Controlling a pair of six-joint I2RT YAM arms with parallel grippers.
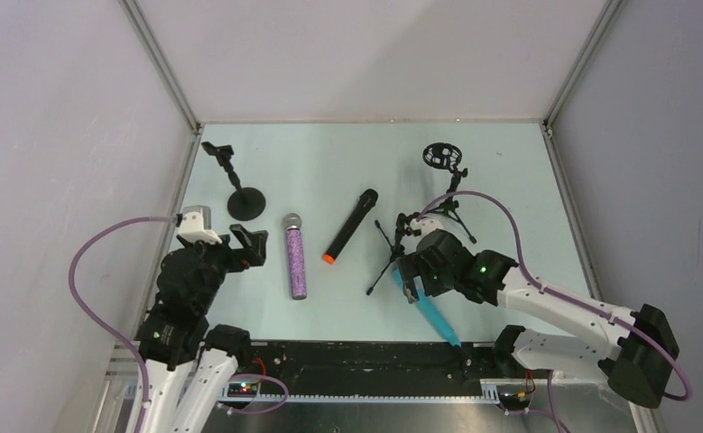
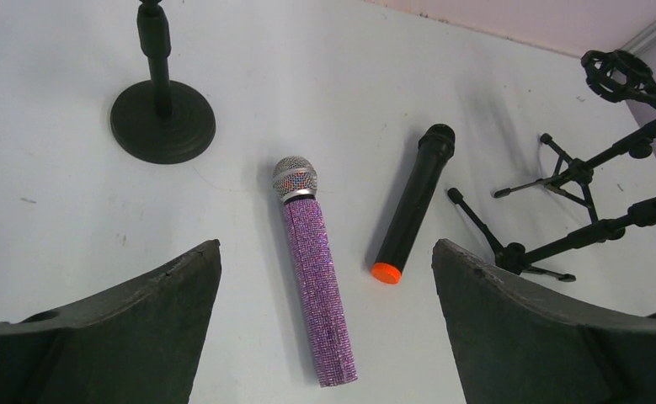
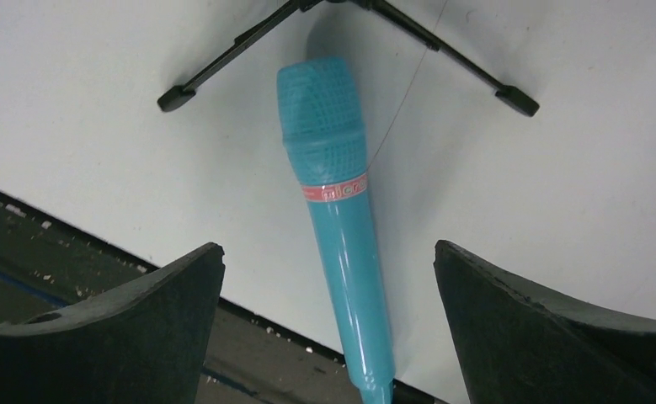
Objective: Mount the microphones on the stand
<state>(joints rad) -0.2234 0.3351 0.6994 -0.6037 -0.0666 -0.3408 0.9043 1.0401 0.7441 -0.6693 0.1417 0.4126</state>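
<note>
Three microphones lie flat on the table. The purple glitter microphone (image 1: 295,260) (image 2: 316,269) lies below my open left gripper (image 1: 250,245) (image 2: 326,244), between its fingers in the wrist view but untouched. The black microphone (image 1: 349,225) (image 2: 413,202) with the orange end lies to its right. The turquoise microphone (image 1: 438,318) (image 3: 343,227) lies at the near edge, its tail over the rim. My open right gripper (image 1: 408,278) (image 3: 328,248) hovers over it without contact. A round-base stand (image 1: 246,200) (image 2: 162,122) is upright at the back left.
A tripod stand (image 1: 391,251) (image 2: 560,244) (image 3: 223,59) stands upright between the black microphone and the right gripper. A second tripod stand with a ring shock mount (image 1: 445,158) (image 2: 615,76) stands behind it. Grey walls enclose the table (image 1: 329,162) on three sides.
</note>
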